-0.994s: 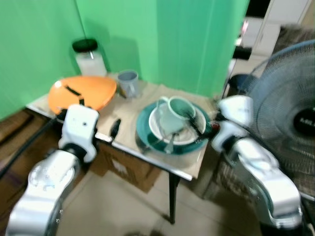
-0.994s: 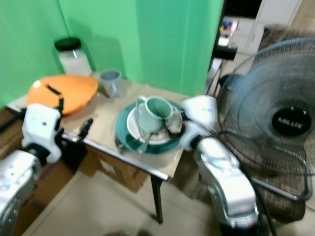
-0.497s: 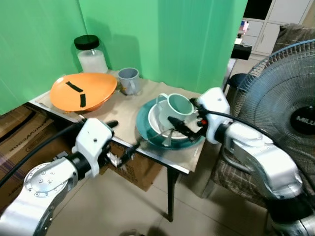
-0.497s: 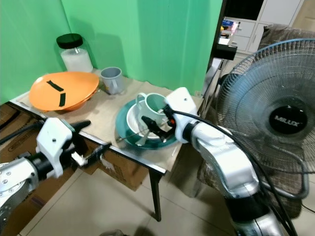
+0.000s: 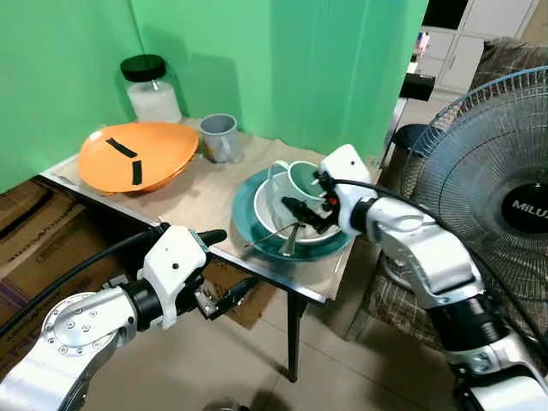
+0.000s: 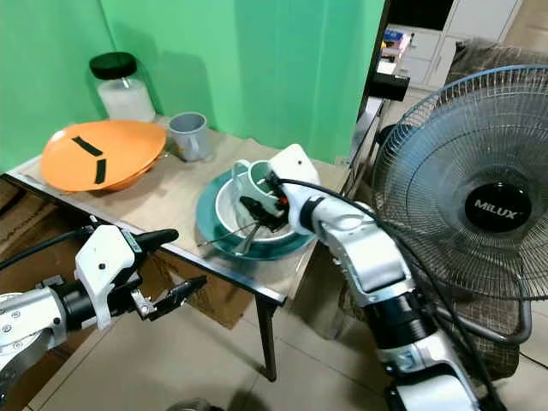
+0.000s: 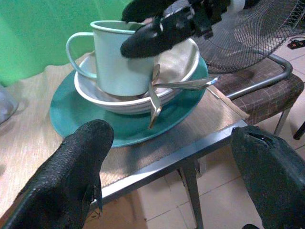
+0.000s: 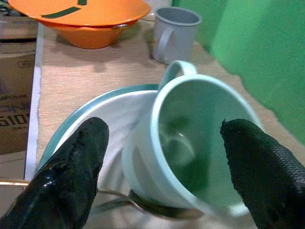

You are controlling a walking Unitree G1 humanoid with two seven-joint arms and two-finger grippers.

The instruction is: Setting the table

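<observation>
At the right end of the bench, a pale green mug stood in a white bowl on a teal plate, with two pieces of cutlery resting in the bowl; an orange dish, a grey cup and a jar stood farther back. The right gripper was spread wide, one finger to each side of the mug, not visibly touching it, while the left gripper, likewise spread, hung just off the bench's front edge. Judged rigid, smooth and possibly breakable, the mug would best be taken across its body or rim, lifted straight up clear of the loose cutlery.
</observation>
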